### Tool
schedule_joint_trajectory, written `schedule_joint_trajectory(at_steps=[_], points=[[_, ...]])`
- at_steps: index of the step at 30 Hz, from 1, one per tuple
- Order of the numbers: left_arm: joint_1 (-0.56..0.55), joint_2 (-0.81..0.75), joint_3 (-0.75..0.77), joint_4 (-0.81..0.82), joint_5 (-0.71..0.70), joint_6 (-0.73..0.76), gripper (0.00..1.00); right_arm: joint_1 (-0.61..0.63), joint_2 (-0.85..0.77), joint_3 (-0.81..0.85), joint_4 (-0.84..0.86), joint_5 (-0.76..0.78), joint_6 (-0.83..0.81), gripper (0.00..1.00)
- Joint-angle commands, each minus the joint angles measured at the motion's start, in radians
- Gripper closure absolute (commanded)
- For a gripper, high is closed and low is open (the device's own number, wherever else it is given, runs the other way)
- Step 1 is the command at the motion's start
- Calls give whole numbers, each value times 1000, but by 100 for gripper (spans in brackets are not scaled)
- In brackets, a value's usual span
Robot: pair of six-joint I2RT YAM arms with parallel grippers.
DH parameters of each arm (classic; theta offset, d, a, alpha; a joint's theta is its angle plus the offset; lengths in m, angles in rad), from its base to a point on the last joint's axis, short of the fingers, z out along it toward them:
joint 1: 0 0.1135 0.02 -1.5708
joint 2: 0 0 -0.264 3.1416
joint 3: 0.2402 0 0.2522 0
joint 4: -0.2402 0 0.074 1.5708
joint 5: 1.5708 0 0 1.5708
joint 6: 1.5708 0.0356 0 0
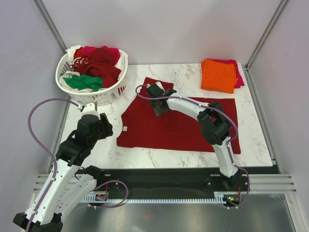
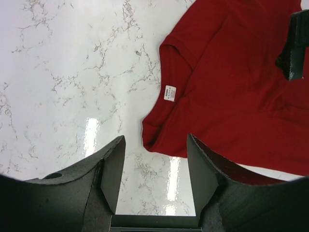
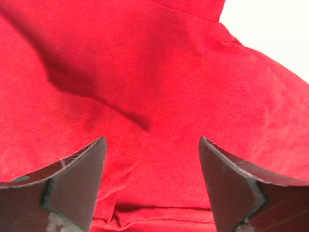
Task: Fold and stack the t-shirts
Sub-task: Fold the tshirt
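A dark red t-shirt [image 1: 178, 126] lies spread on the marble table, collar with a white label to the left [image 2: 169, 93]. My right gripper [image 1: 157, 99] hovers open over its far sleeve; red cloth [image 3: 154, 96] fills the right wrist view between the open fingers. My left gripper [image 1: 91, 113] is open and empty over bare marble left of the collar [image 2: 153, 164]. An orange shirt [image 1: 218, 75] lies folded on a magenta one [image 1: 238, 77] at the far right. Dark red, magenta, green [image 1: 83, 82] and white shirts fill the basket.
The white lattice basket [image 1: 108, 93] stands at the far left corner. The table's [image 1: 145, 157] front edge runs just above the arm bases. Grey walls close in both sides.
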Motion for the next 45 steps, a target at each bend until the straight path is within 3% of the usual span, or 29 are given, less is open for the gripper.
schedule_joint_trajectory(at_steps=[1, 4, 8, 15, 19, 24, 33, 45], points=[[-2, 33, 0, 35, -22, 21, 39, -24, 11, 49, 4, 58, 18, 13], [-2, 119, 37, 35, 31, 37, 39, -46, -56, 29, -4, 70, 46, 12], [-3, 294, 95, 58, 119, -6, 39, -75, -217, -139, 65, 17, 90, 11], [-18, 694, 242, 190, 290, -15, 41, -223, -577, -566, 266, -313, 222, 10], [-37, 869, 294, 262, 308, -18, 41, -276, -670, -749, 373, -494, 247, 11], [-52, 1032, 276, 273, 318, -66, 45, -293, -685, -835, 386, -519, 241, 10], [-69, 983, 118, 276, 255, -115, 49, -303, -671, -850, 403, -542, 219, 10], [-69, 696, -94, 224, 265, -204, 48, -320, -739, -868, 371, -503, 215, 10]])
